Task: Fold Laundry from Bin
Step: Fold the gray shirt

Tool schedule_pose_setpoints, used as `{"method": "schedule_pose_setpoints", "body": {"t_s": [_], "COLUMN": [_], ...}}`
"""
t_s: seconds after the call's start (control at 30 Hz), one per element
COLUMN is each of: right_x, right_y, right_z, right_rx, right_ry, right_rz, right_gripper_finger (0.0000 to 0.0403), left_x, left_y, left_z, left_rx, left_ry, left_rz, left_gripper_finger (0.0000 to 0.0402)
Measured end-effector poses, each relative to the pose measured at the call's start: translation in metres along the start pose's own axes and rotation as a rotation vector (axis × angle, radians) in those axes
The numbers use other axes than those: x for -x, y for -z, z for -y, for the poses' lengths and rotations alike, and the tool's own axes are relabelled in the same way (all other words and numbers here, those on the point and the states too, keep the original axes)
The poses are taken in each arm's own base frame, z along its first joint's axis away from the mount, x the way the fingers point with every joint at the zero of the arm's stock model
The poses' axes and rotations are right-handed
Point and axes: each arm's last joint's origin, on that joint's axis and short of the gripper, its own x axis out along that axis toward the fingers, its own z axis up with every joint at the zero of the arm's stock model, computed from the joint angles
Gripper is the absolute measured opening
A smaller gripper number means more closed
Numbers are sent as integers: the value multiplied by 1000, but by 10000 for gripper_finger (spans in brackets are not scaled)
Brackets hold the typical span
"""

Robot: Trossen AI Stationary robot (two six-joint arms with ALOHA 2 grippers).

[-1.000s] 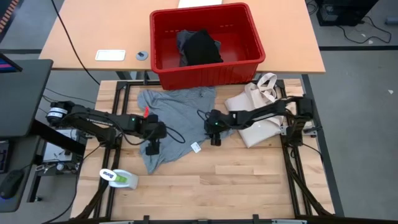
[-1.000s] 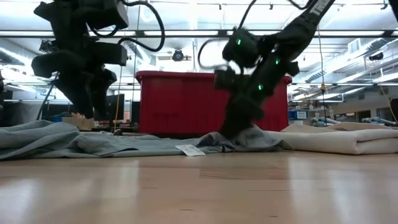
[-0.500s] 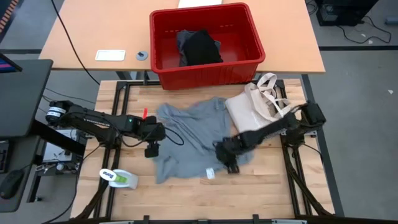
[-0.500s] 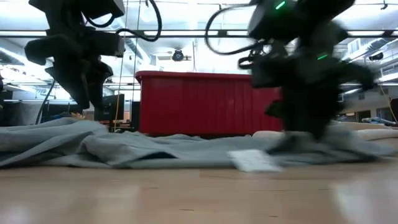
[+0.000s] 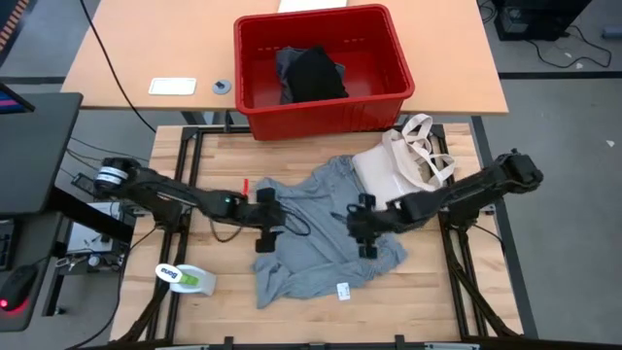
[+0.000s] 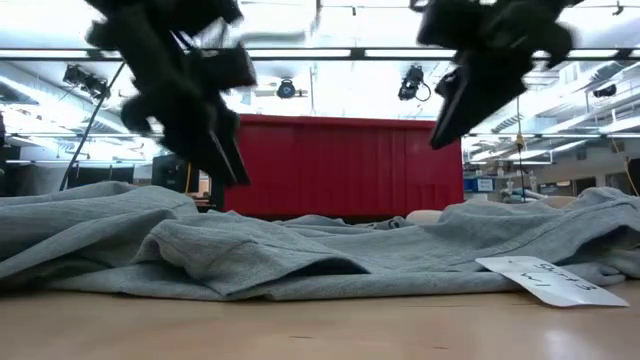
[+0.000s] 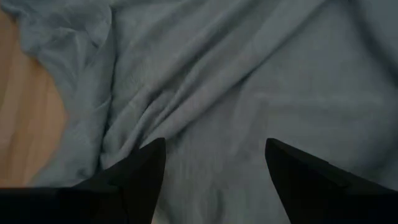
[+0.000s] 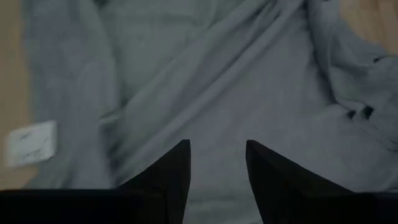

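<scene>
Both grippers hang open above the grey T-shirt [image 5: 326, 233] on the table [image 5: 437, 292]: left gripper [image 5: 264, 236] over its left side, right gripper [image 5: 367, 243] over its right, gripping nothing.

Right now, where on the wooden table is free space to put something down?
Bare wood lies along the near edge of the wooden table, right of the grey T-shirt, and between the shirt and the red bin. It is crowded at the tote bag and the bottle.

tote bag [image 5: 408, 160]: table right | white bottle [image 5: 188, 279]: front-left | card [image 5: 172, 86]: desk
</scene>
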Motion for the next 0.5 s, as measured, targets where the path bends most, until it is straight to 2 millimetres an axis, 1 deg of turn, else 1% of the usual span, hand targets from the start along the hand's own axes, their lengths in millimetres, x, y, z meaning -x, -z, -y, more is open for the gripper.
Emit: {"method": "schedule_pose_setpoints", "body": {"t_s": [0.1, 0.2, 0.27, 0.37, 0.5], "right_x": [-16, -37, -47, -55, -53], "right_y": [-4, 2, 5, 8, 9], "right_z": [6, 7, 9, 11, 12], "right_rx": [-11, 6, 7, -3, -17], "right_ry": [-58, -52, -38, -29, -22], "right_rz": [-12, -84, -123, -157, -170], "right_gripper_finger": [162, 162, 162, 162, 162], "left_x": [-19, -27, -27, -21, -10], "left_y": [6, 14, 17, 20, 24], "left_z": [6, 17, 27, 46, 72], "left_rx": [-9, 10, 35, 63, 82], "left_ry": [76, 192, 267, 397, 570], "left_rz": [-60, -139, -171, -209, -257], "left_gripper_finger": [279, 279, 279, 279, 279]}}
